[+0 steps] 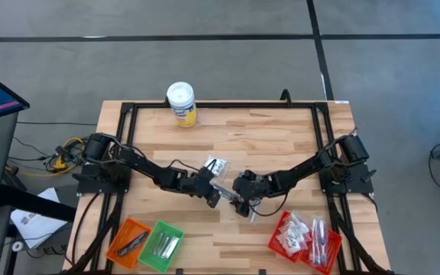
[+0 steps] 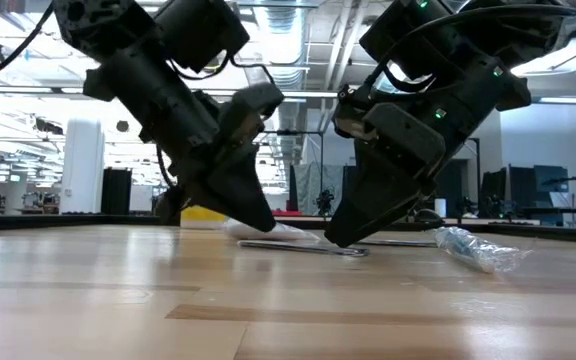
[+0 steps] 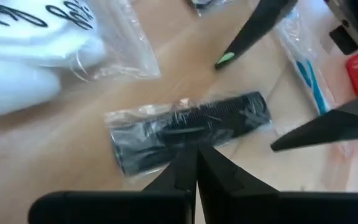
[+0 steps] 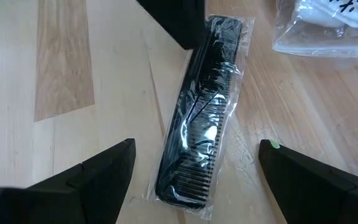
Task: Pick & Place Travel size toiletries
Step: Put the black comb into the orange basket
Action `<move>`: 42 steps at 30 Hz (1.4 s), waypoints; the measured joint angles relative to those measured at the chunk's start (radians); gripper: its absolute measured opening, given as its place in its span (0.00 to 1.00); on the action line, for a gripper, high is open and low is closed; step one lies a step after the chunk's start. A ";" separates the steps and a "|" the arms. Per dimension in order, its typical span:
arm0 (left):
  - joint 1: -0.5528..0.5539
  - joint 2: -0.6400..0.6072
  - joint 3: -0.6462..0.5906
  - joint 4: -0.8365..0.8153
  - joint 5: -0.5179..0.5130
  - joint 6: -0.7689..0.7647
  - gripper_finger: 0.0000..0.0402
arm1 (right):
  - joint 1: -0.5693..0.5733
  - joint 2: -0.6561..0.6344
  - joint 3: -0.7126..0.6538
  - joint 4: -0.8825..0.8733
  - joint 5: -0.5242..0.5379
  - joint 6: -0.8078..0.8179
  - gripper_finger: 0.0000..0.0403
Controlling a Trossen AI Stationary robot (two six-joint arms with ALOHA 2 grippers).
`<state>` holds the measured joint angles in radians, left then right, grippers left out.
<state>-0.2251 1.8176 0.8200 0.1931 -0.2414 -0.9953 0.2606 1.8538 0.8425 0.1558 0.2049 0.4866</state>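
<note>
A black comb in a clear wrapper [image 4: 199, 118] lies flat on the wooden table [image 1: 281, 137] near its middle. My left gripper [image 3: 196, 152] is shut, its tips at the comb's long side. My right gripper [image 4: 197, 144] is open; its two fingers stand on either side of the comb's near end, apart from it. A white sachet with black marks [image 1: 215, 166] lies just beyond both grippers. A wrapped toothbrush [image 3: 306, 71] lies beside the right gripper. In the low view the comb [image 2: 298, 247] lies flat between the two grippers. My left gripper meets the comb's wrapper at one long side [image 3: 188, 140] with its shut fingertips. The fingers slant down from the table's left and reach the comb's long side. The comb lies flat on the table. Whether the tips press on the comb itself or only its wrapper, I cannot tell.
A white-lidded yellow canister [image 1: 182, 103] stands at the far edge. An orange basket [image 1: 127, 241] and a green basket [image 1: 161, 245] sit at the near left. A red basket [image 1: 305, 241] with several wrapped items sits at the near right.
</note>
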 joint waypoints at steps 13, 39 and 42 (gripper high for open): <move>0.009 0.012 0.001 -0.021 -0.003 -0.004 0.00 | -0.001 0.000 0.000 -0.001 -0.002 0.000 0.83; 0.010 0.022 0.002 0.008 0.030 0.017 0.00 | -0.001 0.000 0.000 0.003 -0.002 0.003 0.83; 0.010 0.022 0.002 0.009 0.030 0.019 0.00 | -0.001 0.000 0.000 0.002 -0.002 0.003 0.83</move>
<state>-0.2150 1.8397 0.8215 0.2020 -0.2115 -0.9764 0.2596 1.8538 0.8425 0.1577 0.2028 0.4900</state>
